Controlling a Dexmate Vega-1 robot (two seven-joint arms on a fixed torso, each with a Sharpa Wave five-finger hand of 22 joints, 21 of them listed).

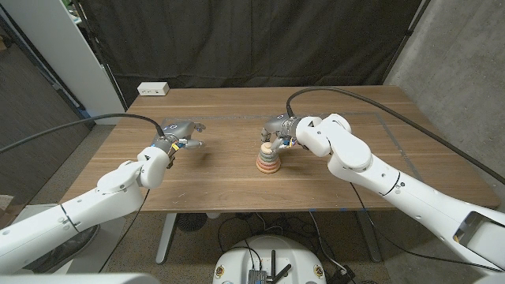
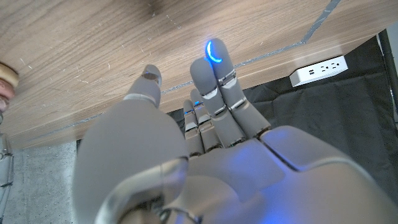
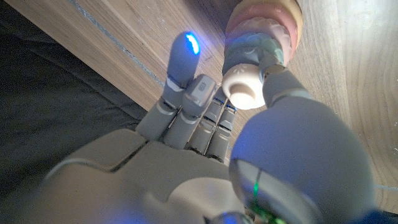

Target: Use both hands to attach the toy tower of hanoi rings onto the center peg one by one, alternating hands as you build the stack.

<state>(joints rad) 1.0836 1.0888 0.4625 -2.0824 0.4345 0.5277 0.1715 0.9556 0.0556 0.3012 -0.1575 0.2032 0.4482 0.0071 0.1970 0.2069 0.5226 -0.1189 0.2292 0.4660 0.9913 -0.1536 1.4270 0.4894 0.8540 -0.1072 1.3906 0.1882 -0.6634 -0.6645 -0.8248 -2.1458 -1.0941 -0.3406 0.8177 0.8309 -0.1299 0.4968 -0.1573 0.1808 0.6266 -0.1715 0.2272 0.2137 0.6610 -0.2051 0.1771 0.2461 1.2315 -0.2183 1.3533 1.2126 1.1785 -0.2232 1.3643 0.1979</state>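
The ring stack (image 1: 268, 162) stands on its peg at the table's middle, with wide orange and pink rings low and smaller ones above. My right hand (image 1: 282, 131) hovers over its top. In the right wrist view, the thumb and fingers (image 3: 198, 93) pinch a small cream ring (image 3: 243, 88) at the top of the stack (image 3: 264, 28), level with the peg's tip. My left hand (image 1: 181, 135) hangs above the table to the stack's left, fingers (image 2: 214, 78) stretched out and holding nothing. A sliver of the stack (image 2: 6, 79) shows in the left wrist view.
A white power strip (image 1: 153, 89) lies at the table's far left edge, seen too in the left wrist view (image 2: 318, 68). A black curtain hangs behind the table (image 1: 355, 170). Cables trail from both arms.
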